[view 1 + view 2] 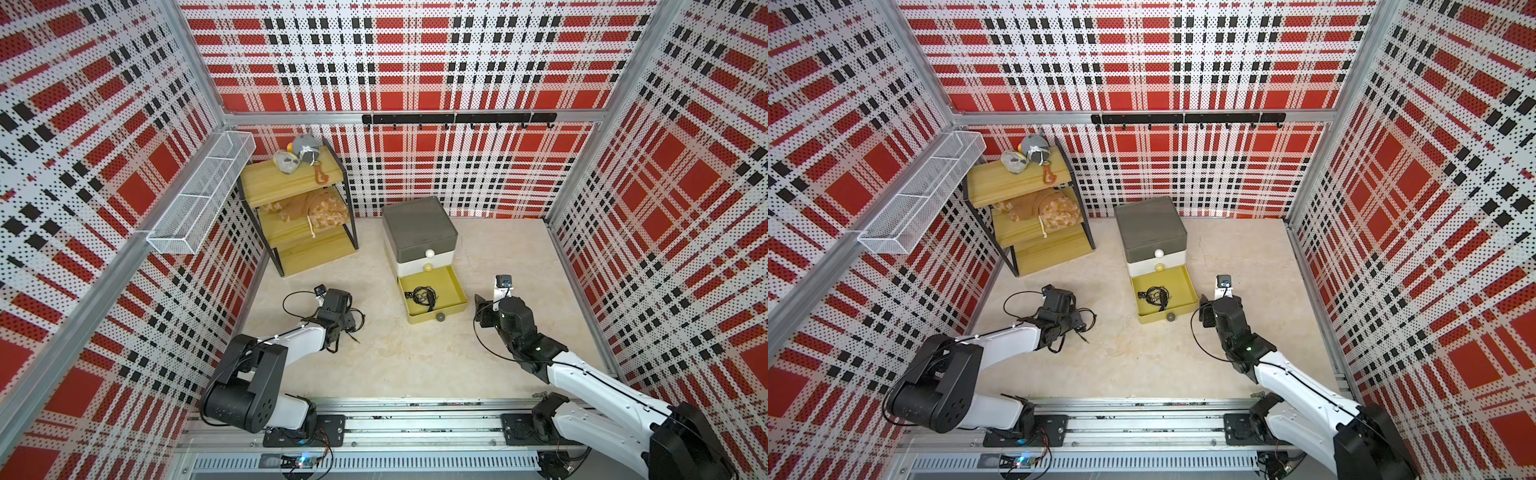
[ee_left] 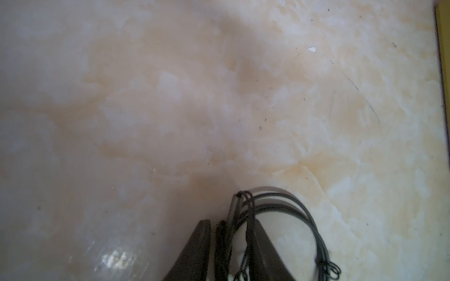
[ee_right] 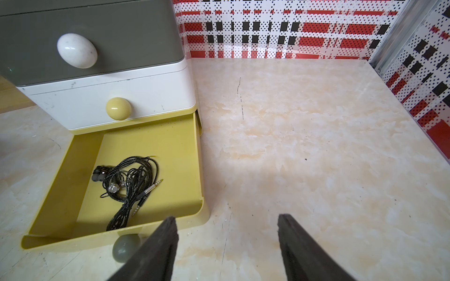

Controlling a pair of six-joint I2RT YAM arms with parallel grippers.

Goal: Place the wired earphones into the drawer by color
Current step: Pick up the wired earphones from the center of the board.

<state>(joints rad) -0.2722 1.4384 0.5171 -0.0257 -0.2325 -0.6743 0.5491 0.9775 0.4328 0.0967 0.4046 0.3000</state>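
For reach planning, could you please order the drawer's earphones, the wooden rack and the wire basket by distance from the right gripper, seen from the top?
From the right gripper:
1. Black earphones, in the open mustard drawer beside it.
2. Wooden rack, at the back left.
3. Wire basket, on the left wall.

No writing, label, brand mark or number can be read in any of the views. The three-tier drawer chest (image 3: 102,102) shows plain fronts and plain knobs, and the plaid wall panels (image 1: 415,62) carry only their printed pattern.
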